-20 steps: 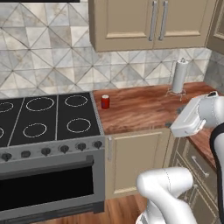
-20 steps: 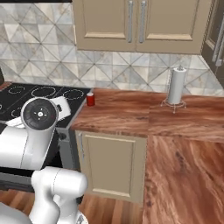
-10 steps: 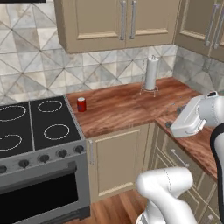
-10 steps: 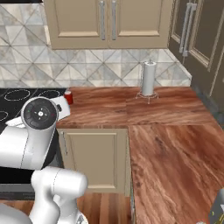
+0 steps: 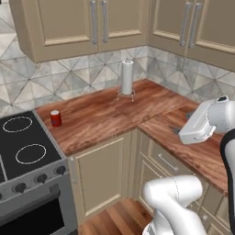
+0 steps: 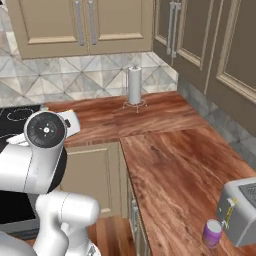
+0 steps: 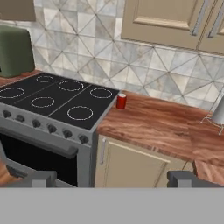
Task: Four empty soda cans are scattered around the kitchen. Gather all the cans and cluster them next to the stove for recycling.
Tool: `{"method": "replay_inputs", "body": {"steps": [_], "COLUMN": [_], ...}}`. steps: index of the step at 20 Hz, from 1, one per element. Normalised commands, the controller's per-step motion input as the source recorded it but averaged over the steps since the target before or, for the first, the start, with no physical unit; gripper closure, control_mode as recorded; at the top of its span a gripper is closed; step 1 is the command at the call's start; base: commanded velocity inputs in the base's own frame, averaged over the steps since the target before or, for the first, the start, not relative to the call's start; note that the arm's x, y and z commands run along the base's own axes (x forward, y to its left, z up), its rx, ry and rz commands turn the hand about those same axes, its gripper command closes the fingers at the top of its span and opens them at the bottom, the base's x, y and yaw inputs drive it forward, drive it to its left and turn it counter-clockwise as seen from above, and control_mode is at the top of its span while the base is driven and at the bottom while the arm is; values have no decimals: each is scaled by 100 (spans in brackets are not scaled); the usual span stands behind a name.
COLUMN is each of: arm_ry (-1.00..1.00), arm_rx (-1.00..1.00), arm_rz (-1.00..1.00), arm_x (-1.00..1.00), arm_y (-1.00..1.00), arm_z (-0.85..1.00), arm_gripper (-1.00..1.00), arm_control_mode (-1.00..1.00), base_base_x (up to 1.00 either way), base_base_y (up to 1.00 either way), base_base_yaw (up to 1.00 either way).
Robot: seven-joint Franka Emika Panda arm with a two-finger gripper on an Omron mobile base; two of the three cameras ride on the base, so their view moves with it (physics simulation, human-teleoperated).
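Wooden counter (image 5: 110, 114) wrapped the kitchen corner under beige cabinets (image 5: 98, 25). At its left end stood the stove (image 7: 52, 103), and a red soda can (image 5: 55, 118) sat on the counter just beside it. Far back stood a white paper-towel roll (image 6: 134, 85). Near the toaster (image 6: 240, 210) on the right run stood a pale purple soda can (image 6: 212, 233). The gripper (image 7: 111, 178) hung in the air with jaws wide open, holding nothing.

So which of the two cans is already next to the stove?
The red can, upright on the counter beside the cooktop; the purple can stands by the toaster.
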Motion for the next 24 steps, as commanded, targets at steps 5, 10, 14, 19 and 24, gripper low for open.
{"method": "replay_inputs", "body": {"steps": [5, 10, 14, 19, 24], "arm_ry": [0, 0, 0, 0, 0], "arm_rx": [0, 0, 0, 0, 0], "arm_rz": [0, 0, 0, 0, 0], "arm_x": [0, 0, 0, 0, 0], "arm_y": [0, 0, 0, 0, 0], "arm_z": [0, 0, 0, 0, 0], "arm_gripper": [-100, -100, -100, -100, -100], "arm_control_mode": [100, 100, 100, 100, 100], "base_base_x": [-1, -3, -8, -8, -9], "base_base_y": [-13, -15, -14, -14, -16], "base_base_yaw": [-37, -36, -36, -36, -35]}}
